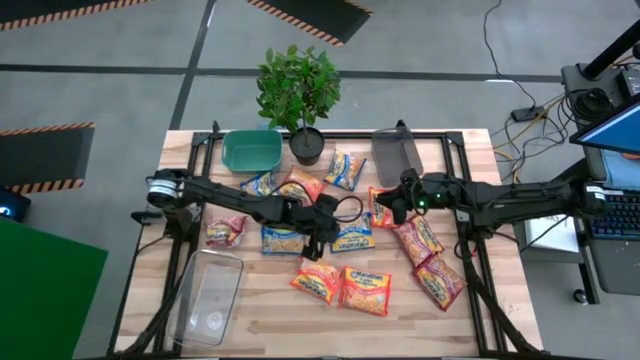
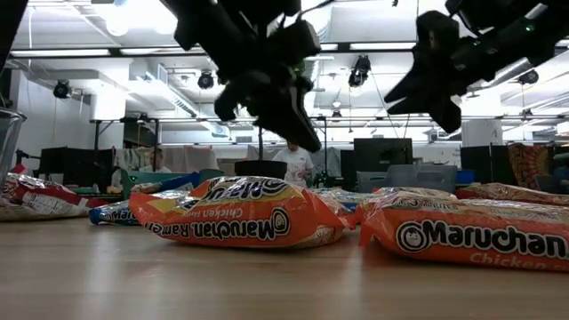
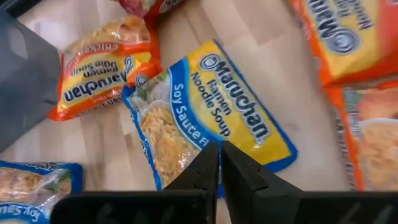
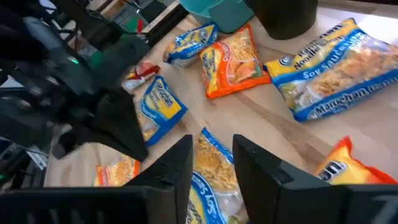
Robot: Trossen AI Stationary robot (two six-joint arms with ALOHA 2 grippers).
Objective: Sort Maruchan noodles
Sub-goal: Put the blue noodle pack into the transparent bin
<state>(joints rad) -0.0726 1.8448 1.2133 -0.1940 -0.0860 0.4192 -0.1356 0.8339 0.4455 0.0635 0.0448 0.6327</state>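
Maruchan noodles (image 1: pixel 340 285) lie scattered across the wooden table (image 1: pixel 500 320), none binned. The left gripper (image 3: pixel 219 163) hangs nearly closed and empty above a soy sauce packet (image 3: pixel 208 118); the right gripper (image 4: pixel 211 163), slightly open and empty, hovers near the middle. The arms seem close; a descent could collide or snag overlapping packets
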